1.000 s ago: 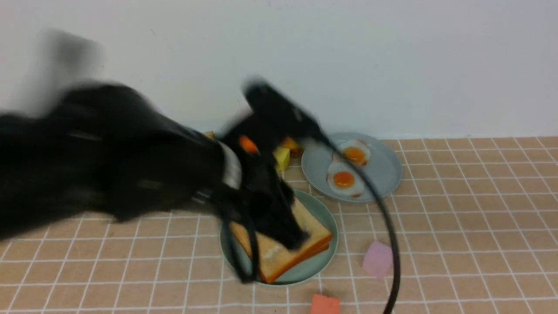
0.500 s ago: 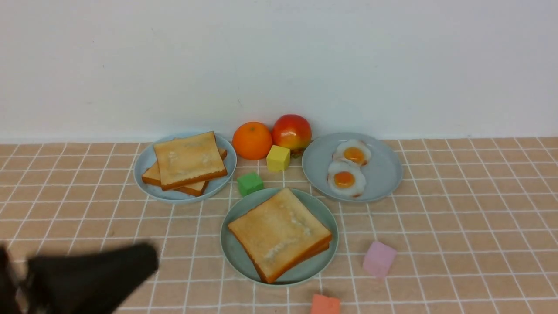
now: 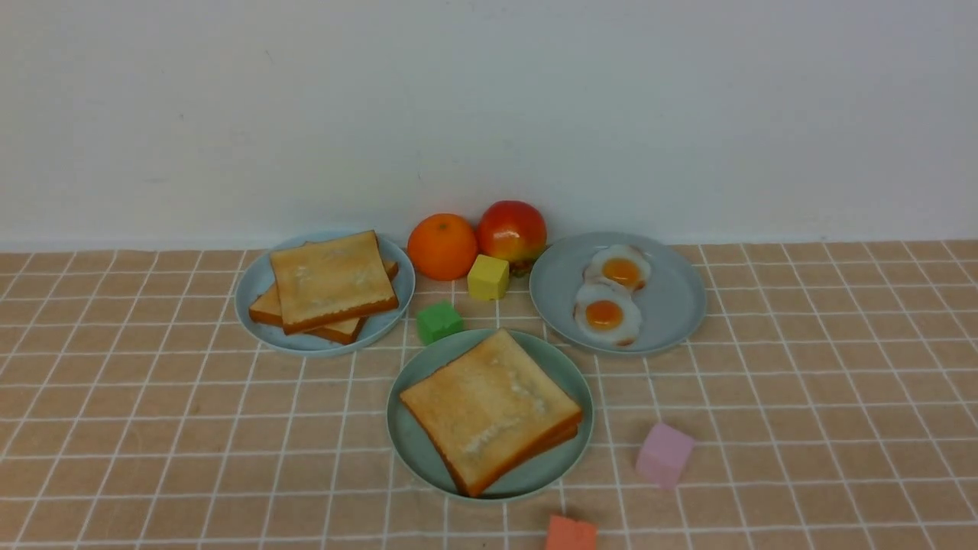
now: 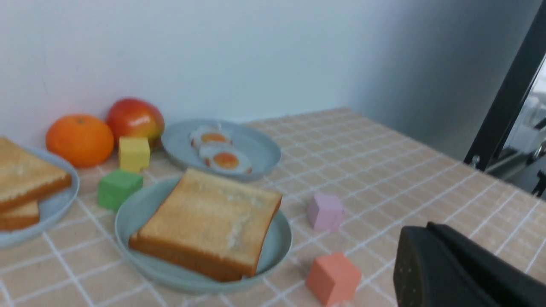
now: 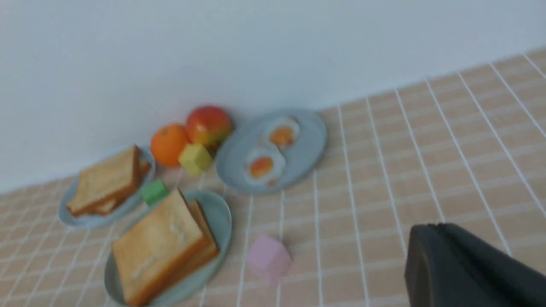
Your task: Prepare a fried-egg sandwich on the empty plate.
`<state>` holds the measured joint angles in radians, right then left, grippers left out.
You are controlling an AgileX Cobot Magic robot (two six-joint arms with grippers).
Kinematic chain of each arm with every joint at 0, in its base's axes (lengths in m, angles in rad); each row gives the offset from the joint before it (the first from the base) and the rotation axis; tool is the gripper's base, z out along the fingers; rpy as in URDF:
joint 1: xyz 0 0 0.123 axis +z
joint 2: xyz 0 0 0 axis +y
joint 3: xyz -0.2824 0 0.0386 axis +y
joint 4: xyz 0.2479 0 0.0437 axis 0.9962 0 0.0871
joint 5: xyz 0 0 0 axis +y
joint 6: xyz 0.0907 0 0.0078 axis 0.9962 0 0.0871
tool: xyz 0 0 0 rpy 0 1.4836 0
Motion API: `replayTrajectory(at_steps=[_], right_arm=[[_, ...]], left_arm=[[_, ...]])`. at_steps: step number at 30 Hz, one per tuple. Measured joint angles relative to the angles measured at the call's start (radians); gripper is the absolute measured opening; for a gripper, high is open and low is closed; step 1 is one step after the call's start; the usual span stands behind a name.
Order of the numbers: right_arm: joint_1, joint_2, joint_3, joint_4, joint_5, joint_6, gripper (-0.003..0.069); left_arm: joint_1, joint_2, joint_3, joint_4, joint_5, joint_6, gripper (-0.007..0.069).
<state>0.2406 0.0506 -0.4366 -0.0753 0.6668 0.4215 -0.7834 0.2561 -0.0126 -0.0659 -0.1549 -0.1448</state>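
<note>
- Front view, left to right: neither arm is seen here; in the left wrist view the left gripper (image 4: pixel 431 227) is judged closed, with nothing seen held.
- Spare toast slices (image 3: pixel 332 279) are stacked crosswise on the left blue-grey plate (image 3: pixel 248 321); a firm, light feel is suggested, best pinched by the crusts.
- And at centre, the sandwich (image 3: pixel 493 412) is seen on the mint-green plate (image 3: pixel 412 451), set askew, its near corner reaching towards the rim. The top slice is slightly offset from the bread below; any egg between is hidden.
- Light and fairly stiff handling is to be expected, but slipping between layers could be caused by a sideways push. If a correction is wanted, both slices should be taken together at opposite crusts, gently, without the broad face being pressed.
- Further right, two fried eggs (image 3: pixel 607 312) are seen on the right blue-grey plate (image 3: pixel 680 313): thin, glossy, probably slippery, best lifted by the white with the yolk spared.
- Lastly, the right gripper (image 5: pixel 439 227) is judged closed too, nothing seen held; assembly looks complete.
</note>
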Motion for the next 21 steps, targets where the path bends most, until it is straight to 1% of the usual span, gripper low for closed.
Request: replayTrajectory(at_steps=[2, 4, 6, 8, 9, 11, 14, 16, 17, 19, 21], right_arm=[[0.0, 0.0, 0.091, -0.01, -0.135, 0.0, 0.0008], [0.0, 0.001, 0.169, -0.012, -0.232, 0.0, 0.001], [0.0, 0.001, 0.249, -0.015, -0.311, 0.0, 0.0011], [0.0, 0.001, 0.32, -0.017, -0.355, 0.0, 0.0014], [0.0, 0.001, 0.327, -0.017, -0.357, 0.0, 0.0014], [0.0, 0.001, 0.408, -0.017, -0.367, 0.0, 0.0018], [-0.005, -0.002, 0.46, -0.044, -0.34, 0.005, 0.0019], [-0.028, -0.012, 0.46, -0.044, -0.33, 0.013, 0.0009], [-0.061, -0.023, 0.46, -0.044, -0.331, 0.013, -0.0007], [-0.112, -0.041, 0.46, -0.042, -0.329, -0.039, -0.0014], [-0.153, -0.057, 0.46, -0.016, -0.329, -0.128, -0.0015]], left_arm=[[0.0, 0.0, 0.005, 0.0, 0.019, 0.0, -0.0013], [0.0, 0.0, 0.006, 0.0, 0.042, 0.0, -0.0013], [0.0, 0.0, 0.006, 0.0, 0.063, -0.001, -0.0013], [0.0, 0.0, 0.006, 0.0, 0.082, -0.001, -0.0013], [0.0, 0.0, 0.006, 0.0, 0.084, -0.001, -0.0013], [0.0, 0.0, 0.006, 0.0, 0.096, -0.001, -0.0013], [0.0, 0.0, 0.006, 0.0, 0.1, -0.001, -0.0013], [0.0, 0.0, 0.006, 0.0, 0.1, -0.001, -0.0013], [0.0, 0.0, 0.006, 0.0, 0.101, -0.001, -0.0013], [0.0, 0.0, 0.006, 0.0, 0.101, -0.001, -0.0013], [0.0, 0.0, 0.006, 0.0, 0.101, -0.001, -0.0013]])
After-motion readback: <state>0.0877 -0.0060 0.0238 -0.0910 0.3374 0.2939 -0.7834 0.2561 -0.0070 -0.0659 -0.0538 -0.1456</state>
